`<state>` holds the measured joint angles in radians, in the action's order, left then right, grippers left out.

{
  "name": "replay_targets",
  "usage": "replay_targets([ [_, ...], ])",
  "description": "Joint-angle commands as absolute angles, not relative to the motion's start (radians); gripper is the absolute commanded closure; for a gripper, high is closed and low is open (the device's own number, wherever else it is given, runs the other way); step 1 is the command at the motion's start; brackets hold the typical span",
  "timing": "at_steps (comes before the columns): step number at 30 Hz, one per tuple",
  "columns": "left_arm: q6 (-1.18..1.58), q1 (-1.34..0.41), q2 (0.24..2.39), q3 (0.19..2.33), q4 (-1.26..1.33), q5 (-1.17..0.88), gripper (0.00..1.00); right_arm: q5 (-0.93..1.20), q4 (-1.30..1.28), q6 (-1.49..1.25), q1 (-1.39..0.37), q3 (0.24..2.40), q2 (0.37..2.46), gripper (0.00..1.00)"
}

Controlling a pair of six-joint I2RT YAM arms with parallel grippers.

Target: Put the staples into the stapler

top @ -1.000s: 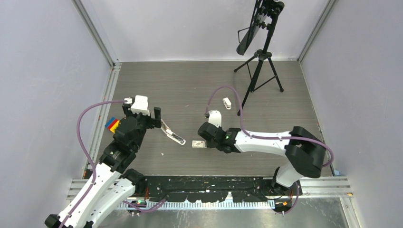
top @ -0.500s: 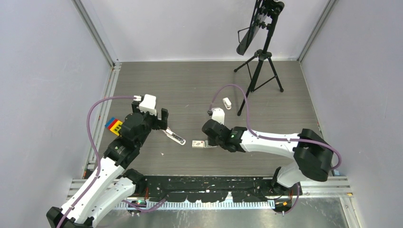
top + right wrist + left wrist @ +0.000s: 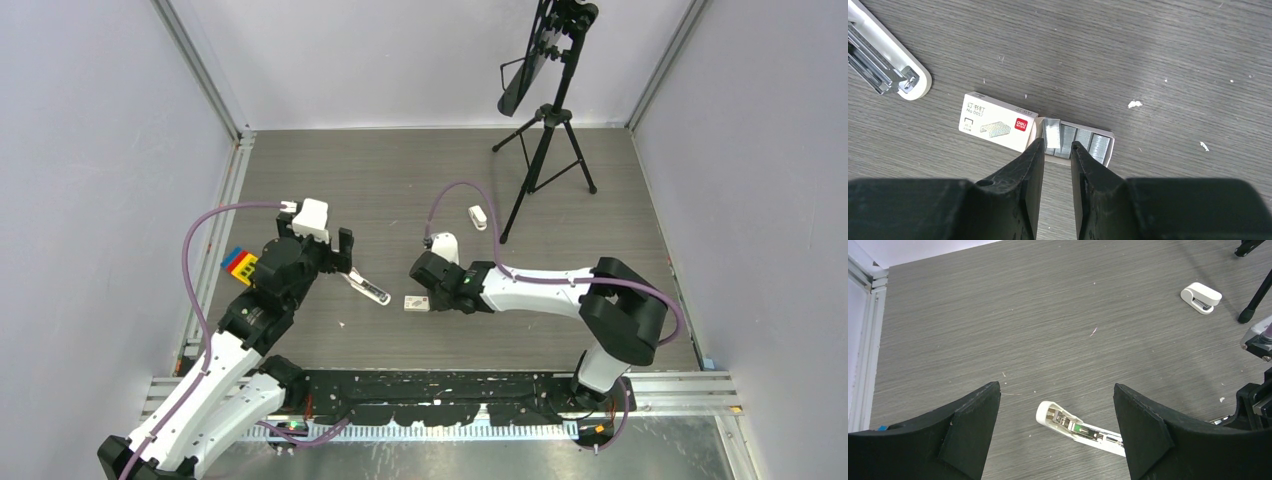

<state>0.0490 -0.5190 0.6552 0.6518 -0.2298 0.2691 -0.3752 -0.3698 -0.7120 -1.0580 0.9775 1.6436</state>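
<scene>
Grey wood-grain table top carries everything. The long slim white plastic stapler lies near the middle, flipped open, its silver metal channel facing up. Just to its right sits the small flat white staple box with a red mark, and its grey inner tray is slid out of the right end, showing silvery staple strips packed side by side.

The right gripper comes in low from the near side – its black fingers stand only a little apart, tips at the tray's near edge on either side of the leftmost strips. Whether they touch the strips I cannot tell; nothing is lifted.

The left gripper hangs above the table left of the stapler, jaws spread wide and holding nothing, the stapler's rounded end showing between them.

Farther back and to the right – well apart from both arms – lies a short stubby white stapler, near the feet of a black tripod. A small red, yellow and blue block rests at the table's left edge.
</scene>
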Motion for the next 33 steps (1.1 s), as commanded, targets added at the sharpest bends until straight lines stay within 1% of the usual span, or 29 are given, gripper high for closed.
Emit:
replay_targets([
  [1, 0.051, -0.523, 0.646, 0.689, -0.222, 0.278, 0.15, -0.363, -0.371, -0.71, -1.058, 1.024, 1.662, 0.69],
  [15, 0.049, -0.524, 0.646, 0.688, -0.222, 0.285, 0.15, -0.365, -0.383, -0.698, -1.058, 1.045, 1.7, 0.66],
  [28, 0.048, -0.526, 0.647, 0.687, -0.222, 0.285, 0.15, -0.411, -0.416, -0.69, -1.07, 1.069, 1.725, 0.66],
  [33, 0.048, -0.526, 0.647, 0.687, -0.221, 0.286, 0.15, -0.436, -0.447, -0.684, -1.077, 1.083, 1.729, 0.68],
])
